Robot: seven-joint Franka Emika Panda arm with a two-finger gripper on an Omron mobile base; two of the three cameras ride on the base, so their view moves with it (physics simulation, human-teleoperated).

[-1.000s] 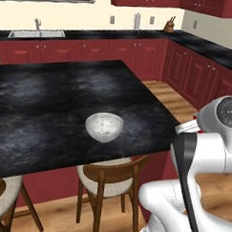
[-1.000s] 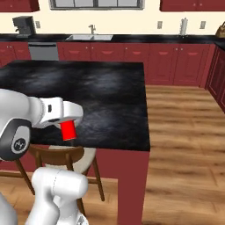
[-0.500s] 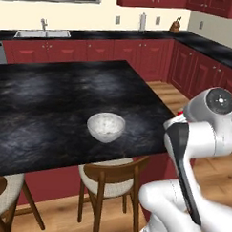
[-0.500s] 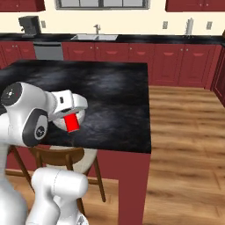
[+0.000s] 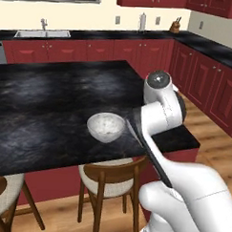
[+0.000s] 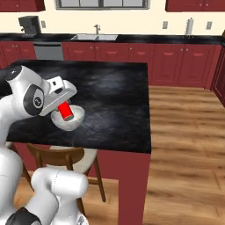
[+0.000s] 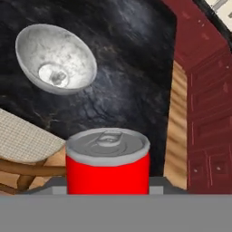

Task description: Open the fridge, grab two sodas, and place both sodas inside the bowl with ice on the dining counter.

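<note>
- Gripper [image 6: 64, 107] is clamped on a red soda can [image 6: 66, 111], carried near the bowl with ice [image 5: 106, 127].
- Bowl is set on the dining counter [image 5: 52, 96], presumably awaiting the can.

The glossy black dining counter [image 5: 52, 96] carries the bowl with ice [image 5: 106, 127] near its front edge.

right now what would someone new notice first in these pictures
The small red soda can with a silver top, held in the white arm's gripper beside the round whitish-grey bowl. That bowl sits near the front edge of the glossy black marbled dining counter, above a wooden stool.
</note>
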